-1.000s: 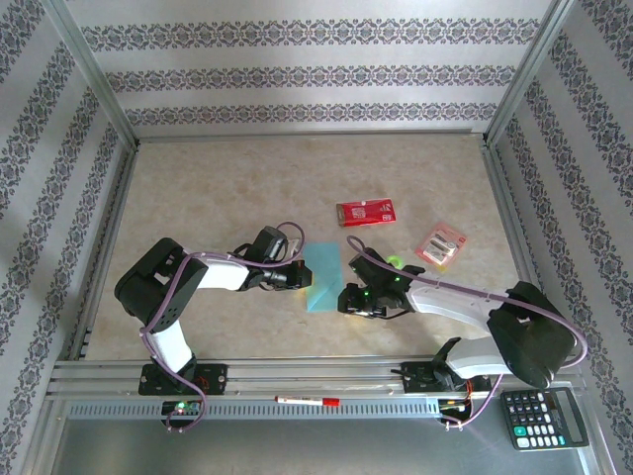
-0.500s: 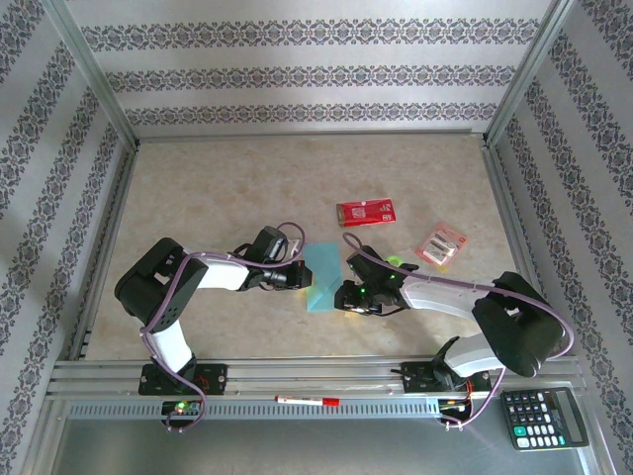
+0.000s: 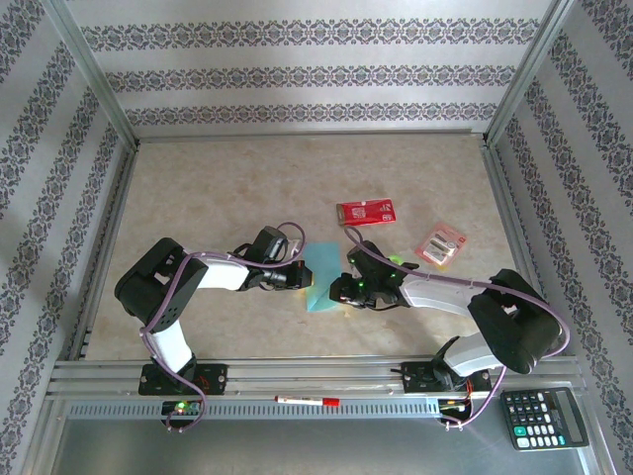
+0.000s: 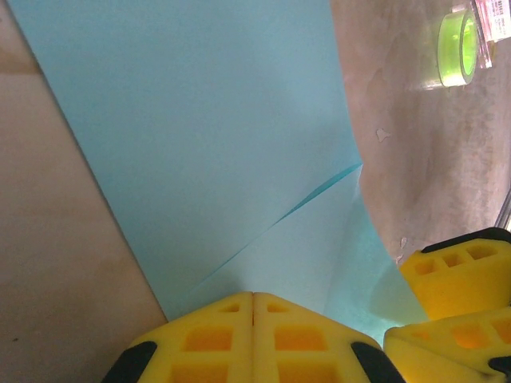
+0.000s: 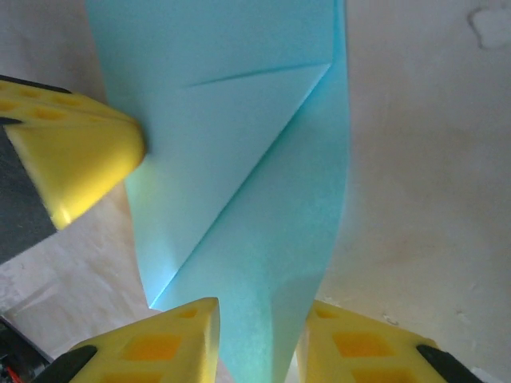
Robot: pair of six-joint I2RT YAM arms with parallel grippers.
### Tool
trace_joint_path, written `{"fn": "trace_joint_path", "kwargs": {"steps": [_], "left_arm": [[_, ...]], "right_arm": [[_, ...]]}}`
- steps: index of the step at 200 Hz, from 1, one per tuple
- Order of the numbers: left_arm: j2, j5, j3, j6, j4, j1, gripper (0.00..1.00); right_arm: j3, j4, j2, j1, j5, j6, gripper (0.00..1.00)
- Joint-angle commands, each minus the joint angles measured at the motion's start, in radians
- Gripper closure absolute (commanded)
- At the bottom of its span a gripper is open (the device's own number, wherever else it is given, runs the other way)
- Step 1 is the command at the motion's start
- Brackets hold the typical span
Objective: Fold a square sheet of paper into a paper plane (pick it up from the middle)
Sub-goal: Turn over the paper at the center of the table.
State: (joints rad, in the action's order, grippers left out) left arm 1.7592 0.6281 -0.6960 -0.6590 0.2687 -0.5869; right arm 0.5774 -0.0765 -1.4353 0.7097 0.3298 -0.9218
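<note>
The square sheet of paper (image 3: 322,267) is light blue and lies at the table's middle, folded narrow with a diagonal flap creased across it (image 4: 200,120). My left gripper (image 3: 298,278) is shut, its joined yellow tips (image 4: 253,297) resting on the sheet's left edge. From the right, my right gripper (image 3: 338,291) stands open around a raised, curling flap of the sheet (image 5: 263,239), which passes between its two fingers (image 5: 257,319). The left gripper's yellow finger (image 5: 80,152) touches the paper's edge in the right wrist view. A paper plane is not finished yet.
A red packet (image 3: 366,212) lies behind the paper, a pink-and-white packet (image 3: 441,244) to the right, and a green ring (image 3: 395,261) beside the right arm. A red pen (image 3: 307,401) and a calculator (image 3: 542,416) sit on the near rail. Metal frame posts line the sides.
My right gripper has slid left toward the paper and the left gripper, its jaws narrowing slightly. The left arm and the sheet's position stay the same.
</note>
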Motion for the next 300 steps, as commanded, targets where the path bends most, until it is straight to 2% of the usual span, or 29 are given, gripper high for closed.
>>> {"fn": "trace_joint_path", "kwargs": {"steps": [1,18,63,122,160,206,216,236,253,275,300], "left_arm": [[0.073,-0.047,0.026,0.032,-0.063,-0.007,1.00],[0.075,-0.043,0.024,0.031,-0.065,-0.007,1.00],[0.068,-0.048,0.022,0.033,-0.078,-0.007,1.00],[0.066,-0.047,0.020,0.028,-0.078,-0.007,1.00],[0.062,-0.046,0.019,0.032,-0.086,-0.008,1.00],[0.052,-0.046,0.018,0.020,-0.082,-0.008,1.00],[0.043,-0.036,0.015,0.010,-0.071,-0.008,0.96],[0.002,-0.009,0.007,-0.030,-0.044,-0.007,0.77],[-0.058,0.012,0.002,-0.072,-0.026,0.001,0.62],[-0.165,0.042,0.031,-0.139,0.019,0.052,0.55],[-0.301,0.041,0.072,-0.156,-0.034,0.158,0.52]], "right_arm": [[-0.015,0.036,0.009,-0.014,0.003,-0.006,0.69],[-0.017,0.033,0.011,-0.018,-0.008,-0.011,0.69],[-0.065,0.091,0.034,0.000,-0.055,-0.084,0.81],[-0.139,0.228,0.068,0.065,-0.160,-0.204,0.85],[-0.160,0.248,0.094,0.093,-0.219,-0.246,0.88],[-0.166,0.244,0.120,0.101,-0.256,-0.257,0.98],[-0.156,0.222,0.129,0.097,-0.266,-0.232,1.00],[-0.120,0.155,0.140,0.057,-0.231,-0.141,1.00],[-0.055,0.021,0.152,0.013,-0.190,-0.008,1.00],[0.091,-0.251,0.172,-0.028,-0.200,0.246,1.00],[0.292,-0.572,0.149,0.015,-0.360,0.480,1.00]]}}
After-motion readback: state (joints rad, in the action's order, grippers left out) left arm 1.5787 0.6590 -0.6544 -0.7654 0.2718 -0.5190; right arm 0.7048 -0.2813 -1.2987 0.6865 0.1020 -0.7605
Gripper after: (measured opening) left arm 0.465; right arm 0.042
